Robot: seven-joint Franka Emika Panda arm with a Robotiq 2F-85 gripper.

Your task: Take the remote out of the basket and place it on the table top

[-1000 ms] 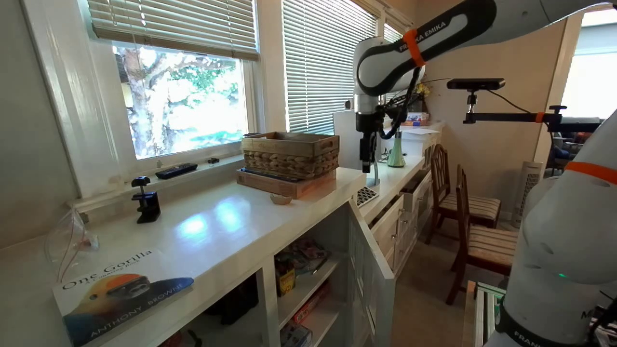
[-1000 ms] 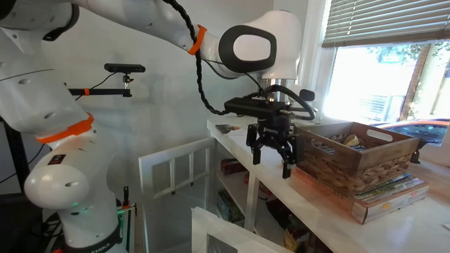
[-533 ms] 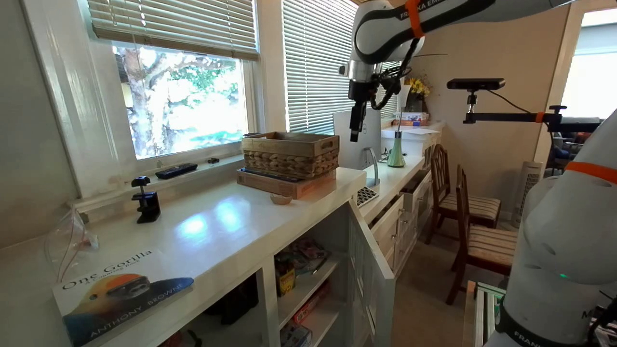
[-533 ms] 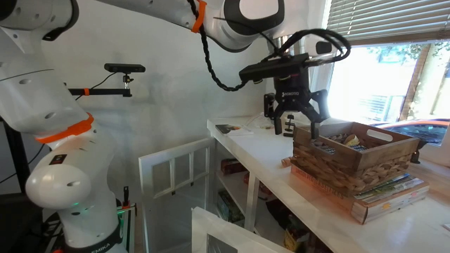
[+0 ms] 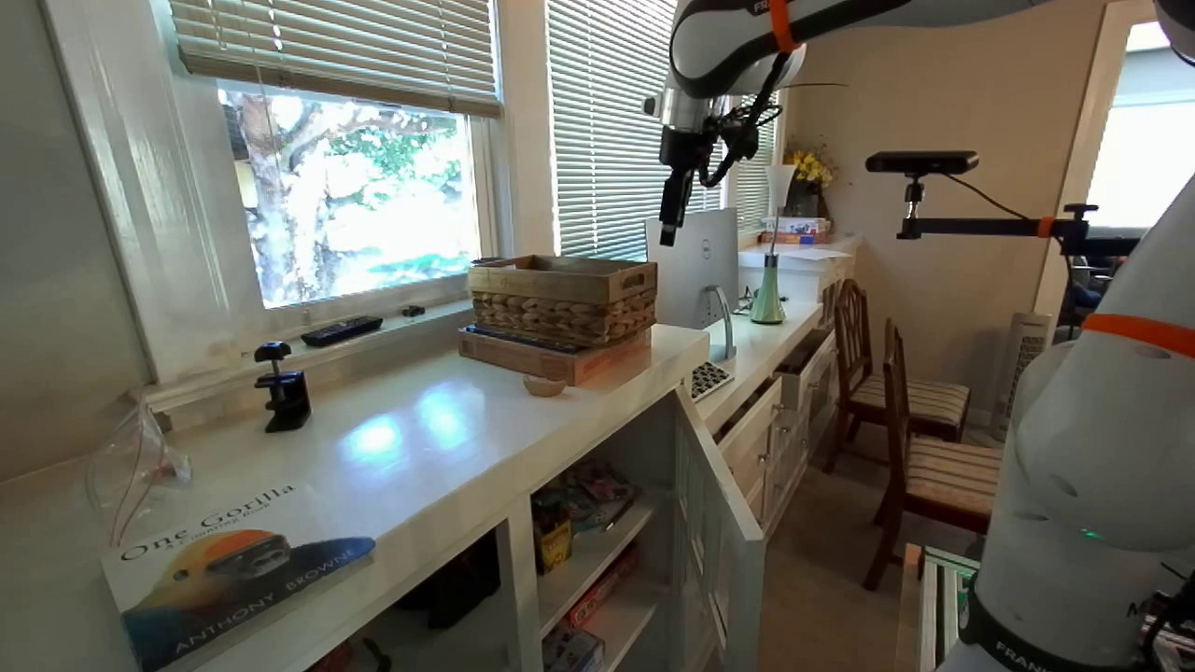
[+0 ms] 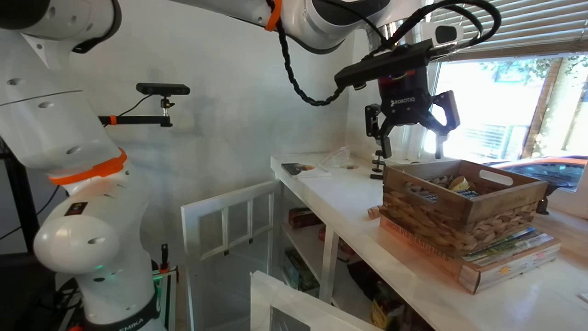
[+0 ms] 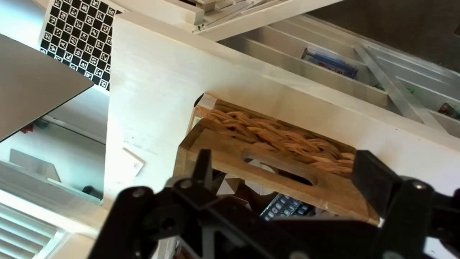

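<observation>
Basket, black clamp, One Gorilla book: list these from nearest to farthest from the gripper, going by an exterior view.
From the gripper, in an exterior view:
1. Basket: below and left of it in the picture, atop a flat box.
2. Black clamp: farther left, standing on the counter.
3. One Gorilla book: lower left corner, flat on the counter.

In an exterior view, the paperback book (image 5: 233, 574) reads "One Gorilla" and "ANTHONY BROWNE", and the back of the monitor (image 5: 693, 271) carries a small "DELL". "ROBOTIQ" stands on the gripper (image 6: 412, 150), "UNSOLVED CASE FILES" along the cardboard box (image 6: 441, 256), and "EMIKA" on the black band (image 6: 133, 323) round the base of the robot arm (image 6: 103, 225).
</observation>
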